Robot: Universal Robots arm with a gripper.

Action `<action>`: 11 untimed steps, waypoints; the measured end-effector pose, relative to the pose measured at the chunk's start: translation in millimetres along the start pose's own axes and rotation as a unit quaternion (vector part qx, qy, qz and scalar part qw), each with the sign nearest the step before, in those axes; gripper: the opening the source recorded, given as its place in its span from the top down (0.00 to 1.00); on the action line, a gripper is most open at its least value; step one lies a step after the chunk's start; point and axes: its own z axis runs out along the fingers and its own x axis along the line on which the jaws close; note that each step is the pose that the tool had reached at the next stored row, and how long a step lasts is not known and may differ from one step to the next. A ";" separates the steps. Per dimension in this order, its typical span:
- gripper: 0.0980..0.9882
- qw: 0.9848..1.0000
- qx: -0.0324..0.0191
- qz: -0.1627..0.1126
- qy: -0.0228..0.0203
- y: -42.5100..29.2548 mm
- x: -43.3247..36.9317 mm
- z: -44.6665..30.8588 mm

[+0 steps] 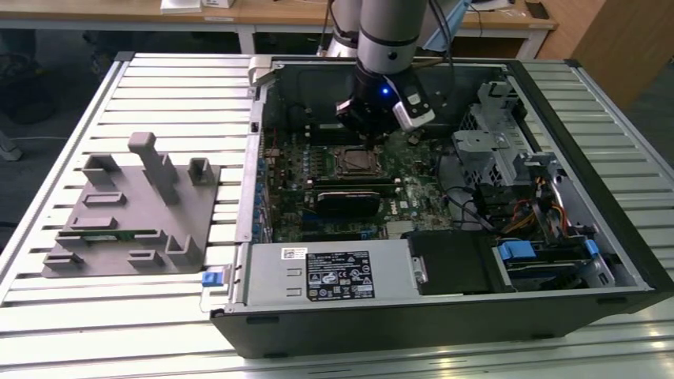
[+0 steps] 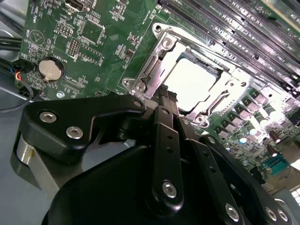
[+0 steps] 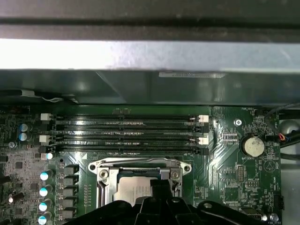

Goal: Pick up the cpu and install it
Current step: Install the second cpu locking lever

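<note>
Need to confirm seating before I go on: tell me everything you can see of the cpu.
The flat, square cpu with a shiny silver-grey metal top lies level inside the metal-framed socket of the green motherboard, glaring bright in the second wrist view. The black claw's tip sits at its near edge; contact cannot be told. In the exterior view it lies below the arm.

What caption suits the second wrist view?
Gripper poised over the cpu lying in its socket on the green board.

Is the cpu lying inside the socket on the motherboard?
Yes. In the second wrist view the cpu lies flat within the socket frame, just beyond the gripper.
</note>
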 end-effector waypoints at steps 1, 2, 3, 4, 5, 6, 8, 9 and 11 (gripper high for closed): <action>0.99 1.000 0.000 0.000 0.000 -0.5 0.0 0.0; 0.99 1.000 0.000 0.000 0.000 -1.0 0.0 -0.1; 0.99 1.000 0.000 0.000 0.000 -1.4 0.0 -0.1; 0.99 1.000 0.000 0.000 0.000 -1.8 0.0 -0.1; 0.99 1.000 0.000 0.000 0.000 -2.3 0.0 -0.2; 0.99 1.000 0.000 0.000 0.000 -2.7 0.0 -0.2; 0.99 1.000 0.000 0.000 0.000 -3.8 0.0 -0.3; 0.99 1.000 0.000 0.000 0.000 -4.2 0.0 -0.3; 0.99 1.000 0.000 0.000 0.000 -5.4 -0.1 -0.4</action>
